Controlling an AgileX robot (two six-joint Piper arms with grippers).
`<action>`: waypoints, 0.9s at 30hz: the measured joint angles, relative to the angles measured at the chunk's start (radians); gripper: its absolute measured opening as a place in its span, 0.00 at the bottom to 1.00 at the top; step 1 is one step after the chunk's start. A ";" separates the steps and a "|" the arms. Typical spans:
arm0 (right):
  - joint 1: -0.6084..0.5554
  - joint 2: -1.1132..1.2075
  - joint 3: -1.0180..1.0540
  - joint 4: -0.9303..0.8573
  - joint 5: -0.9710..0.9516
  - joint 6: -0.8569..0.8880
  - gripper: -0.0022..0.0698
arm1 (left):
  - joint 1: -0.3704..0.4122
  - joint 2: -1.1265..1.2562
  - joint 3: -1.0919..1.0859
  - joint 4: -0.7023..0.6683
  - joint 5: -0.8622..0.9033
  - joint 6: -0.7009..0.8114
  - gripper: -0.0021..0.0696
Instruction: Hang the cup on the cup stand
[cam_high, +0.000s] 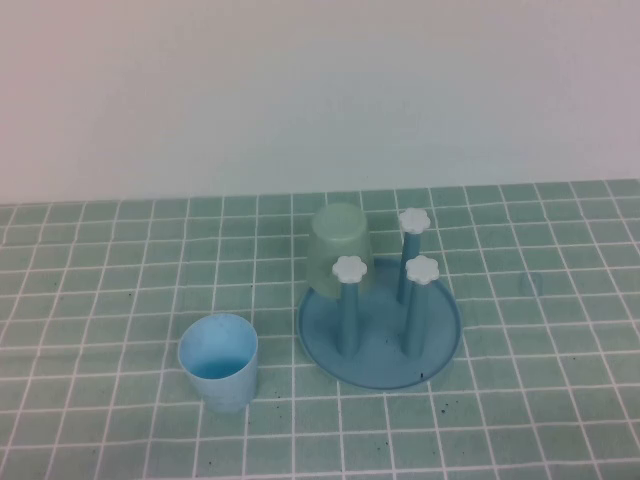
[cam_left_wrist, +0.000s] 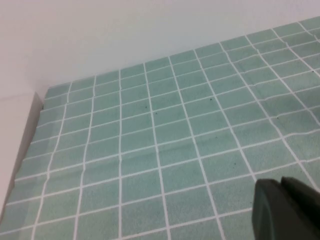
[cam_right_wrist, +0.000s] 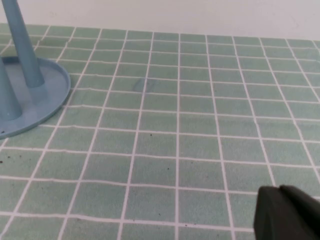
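The light blue cup stands upright, mouth up, on the tiled table, left of and a little nearer than the cup stand. The cup stand is a round blue dish with upright pegs; three pegs with white flower knobs are bare. Part of its base and a peg show in the right wrist view. My left gripper is shut and empty over bare tiles, with no cup in its view. My right gripper is shut and empty, off to the side of the stand. Neither arm shows in the high view.
A pale green cup sits upside down on the stand's back-left peg. The table is covered in green tiles with white grout and ends at a white wall behind. A white edge borders the tiles in the left wrist view.
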 joint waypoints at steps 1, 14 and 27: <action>0.000 0.000 0.000 0.000 0.000 0.000 0.03 | 0.000 0.000 0.000 0.000 0.000 0.000 0.03; 0.000 0.000 0.000 -0.079 -0.092 -0.011 0.03 | 0.000 0.002 0.000 0.002 -0.276 0.000 0.03; 0.000 0.000 0.000 -0.113 -0.487 0.078 0.03 | 0.000 0.002 0.000 0.002 -0.365 0.000 0.03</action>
